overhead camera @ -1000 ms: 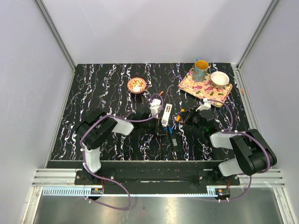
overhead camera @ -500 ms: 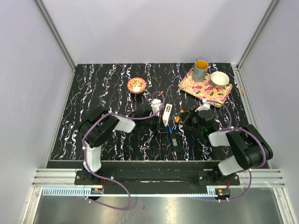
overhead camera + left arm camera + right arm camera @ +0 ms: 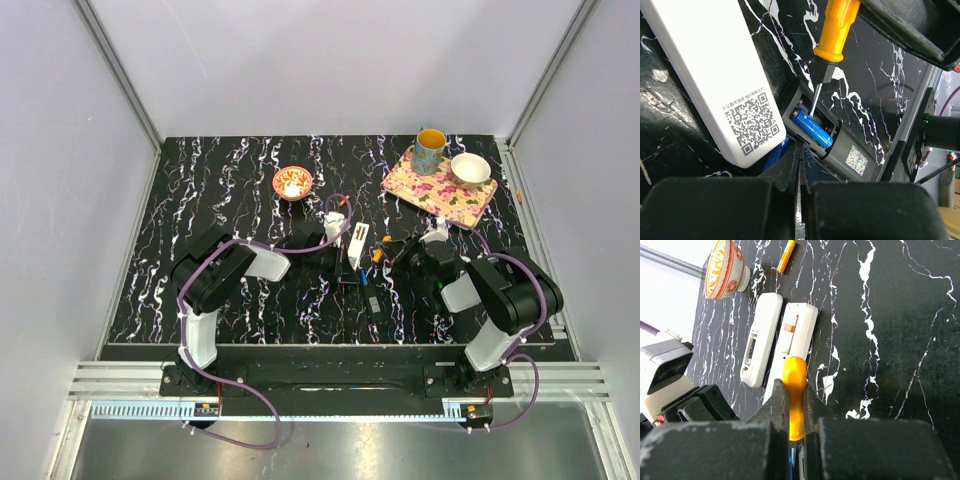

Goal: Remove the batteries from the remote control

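A dark grey remote (image 3: 860, 160) lies with its battery bay open and a blue battery (image 3: 812, 129) inside. My right gripper (image 3: 794, 385) is shut on an orange-handled screwdriver (image 3: 794, 390), whose metal tip (image 3: 813, 97) touches that battery. A second blue cell (image 3: 776, 152) lies partly under a white remote (image 3: 710, 75). My left gripper (image 3: 801, 147) is shut, its tips against the dark remote's near edge. One orange battery (image 3: 786, 256) lies on the table beyond two white remotes (image 3: 756, 340). In the top view both grippers, left (image 3: 343, 268) and right (image 3: 392, 255), meet at mid-table.
A small orange-patterned bowl (image 3: 293, 182) stands behind the remotes. A floral tray (image 3: 430, 190) at the back right carries a mug (image 3: 431, 150) and a white bowl (image 3: 470, 169). The dark remote (image 3: 371, 300) extends toward the near edge.
My right arm has folded inward, bringing the screwdriver slightly left toward the dark remote. My left gripper has edged right along the white remotes.
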